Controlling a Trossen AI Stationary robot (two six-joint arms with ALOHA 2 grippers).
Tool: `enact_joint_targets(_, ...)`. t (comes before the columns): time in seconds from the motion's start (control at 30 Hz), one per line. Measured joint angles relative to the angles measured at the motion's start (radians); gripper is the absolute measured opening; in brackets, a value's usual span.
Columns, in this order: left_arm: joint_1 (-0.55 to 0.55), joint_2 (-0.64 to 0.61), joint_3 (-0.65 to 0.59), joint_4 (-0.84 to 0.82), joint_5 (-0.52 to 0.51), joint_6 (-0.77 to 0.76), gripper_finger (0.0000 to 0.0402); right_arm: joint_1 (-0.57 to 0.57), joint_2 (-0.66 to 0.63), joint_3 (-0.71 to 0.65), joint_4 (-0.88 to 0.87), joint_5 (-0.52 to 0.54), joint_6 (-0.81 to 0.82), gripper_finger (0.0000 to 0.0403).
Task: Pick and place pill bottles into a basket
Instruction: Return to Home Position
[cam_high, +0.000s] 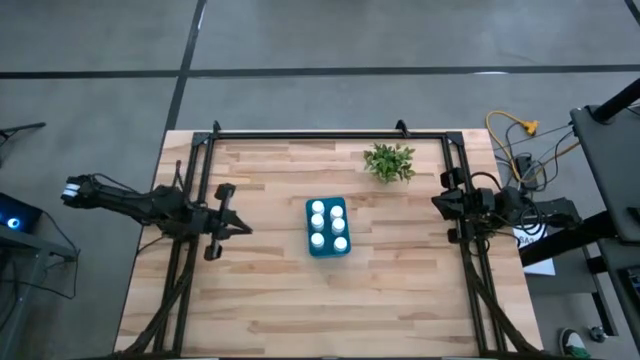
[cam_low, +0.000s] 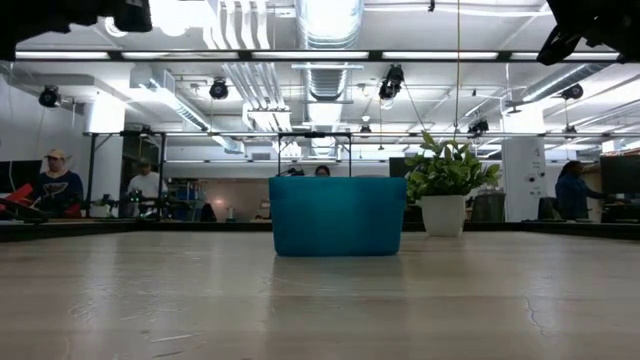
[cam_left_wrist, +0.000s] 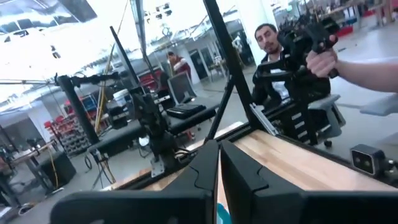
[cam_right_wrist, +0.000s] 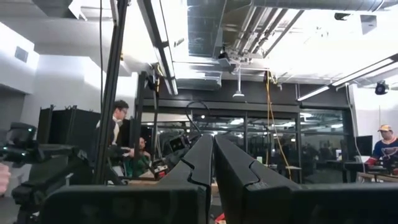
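- six pill bottles stand inside the blue basket, mid-table.
- left gripper and right gripper sit at opposite table edges, fingers pressed together, empty.

Grey concrete floor, dark seams. Light wood-plank bench. Exposed silver ceiling ducts. Long strip lights. Seated person at distant workstations.

Robotics lab: exposed ceiling ducts, concrete floor, neighbouring arm rigs.
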Motion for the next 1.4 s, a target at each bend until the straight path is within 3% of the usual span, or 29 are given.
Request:
enact_joint_targets(0.5,0.009,-0.401,-0.189,0.032,0.018,-0.089,0.0,0.0,0.001,0.0,-0.001,0.024,-0.016,0.0009)
enact_joint_targets(0.73,0.033,-0.393,-0.227,0.043,-0.009,-0.082,0.0,0.0,0.001,0.0,-0.001,0.026,-0.023,0.0009)
enact_joint_targets(0.87,0.042,-0.395,-0.264,0.101,0.063,-0.086,0.0,0.0,0.001,0.0,-0.003,0.026,-0.024,0.0009)
enact_joint_targets(1.4,0.073,-0.359,-0.285,0.158,0.123,-0.087,0.0,-0.001,0.001,0.0,-0.001,0.026,-0.033,0.0009)
